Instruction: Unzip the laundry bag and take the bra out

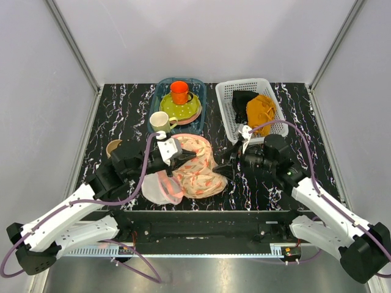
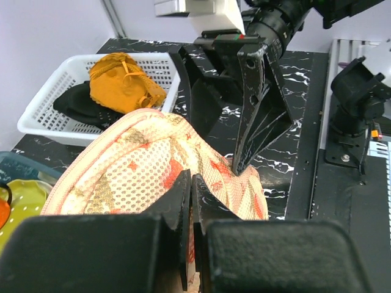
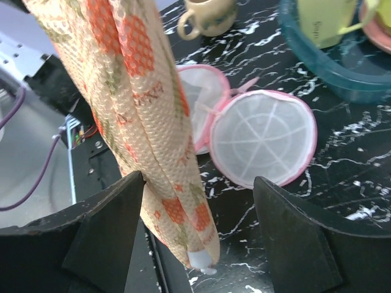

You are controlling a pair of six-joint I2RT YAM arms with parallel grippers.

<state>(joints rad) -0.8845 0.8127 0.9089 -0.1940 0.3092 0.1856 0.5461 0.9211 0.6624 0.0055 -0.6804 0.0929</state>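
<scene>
One limp, light laundry bag (image 1: 201, 174): your left gripper (image 2: 190, 183) pinches its rim, your right gripper (image 3: 198, 180) gapes open around its hanging end, so grip there.

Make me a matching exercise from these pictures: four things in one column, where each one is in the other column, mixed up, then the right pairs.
Things
1. orange cup
2. mustard-yellow garment
3. laundry bag
4. tan mug

Places
A. pinched by the left gripper
B. standing on the table, left side
C. in the white basket
D. in the blue tub

Pairs: 1-D, 2-C, 3-A, 4-B
</scene>
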